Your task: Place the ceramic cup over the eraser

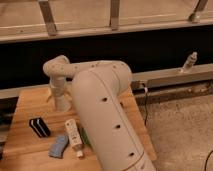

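Observation:
The ceramic cup is a small white tapered shape at the back left of the wooden table. My gripper hangs straight down from the wrist right at the cup's top, in contact with it or nearly so. The eraser, a black block with white stripes, lies on the table in front and to the left of the cup, about a cup's width away. My big white arm covers the table's right half.
A white rectangular bottle-like object lies in front of the cup, with a blue-grey wavy flat object to its left. A sliver of green shows beside the arm. A dark wall and a rail run behind the table.

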Robot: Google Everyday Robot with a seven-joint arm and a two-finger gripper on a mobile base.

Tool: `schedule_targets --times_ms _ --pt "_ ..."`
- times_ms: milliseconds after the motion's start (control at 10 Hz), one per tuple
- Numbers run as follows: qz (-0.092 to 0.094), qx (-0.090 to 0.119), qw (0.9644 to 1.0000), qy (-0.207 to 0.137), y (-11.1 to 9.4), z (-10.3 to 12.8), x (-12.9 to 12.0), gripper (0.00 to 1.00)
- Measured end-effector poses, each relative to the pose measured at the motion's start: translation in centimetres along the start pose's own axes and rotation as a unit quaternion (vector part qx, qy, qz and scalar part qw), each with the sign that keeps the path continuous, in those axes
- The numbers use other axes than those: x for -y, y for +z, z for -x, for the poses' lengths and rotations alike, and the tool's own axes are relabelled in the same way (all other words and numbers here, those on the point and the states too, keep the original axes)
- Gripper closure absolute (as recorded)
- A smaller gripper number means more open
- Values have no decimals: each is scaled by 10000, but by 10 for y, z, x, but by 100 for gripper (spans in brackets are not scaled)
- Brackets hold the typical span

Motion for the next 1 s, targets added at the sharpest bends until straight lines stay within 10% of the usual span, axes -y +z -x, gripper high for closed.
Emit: schedule_targets --times_ms 1000 --pt "-192 125 9996 -174 -11 2 -8 100"
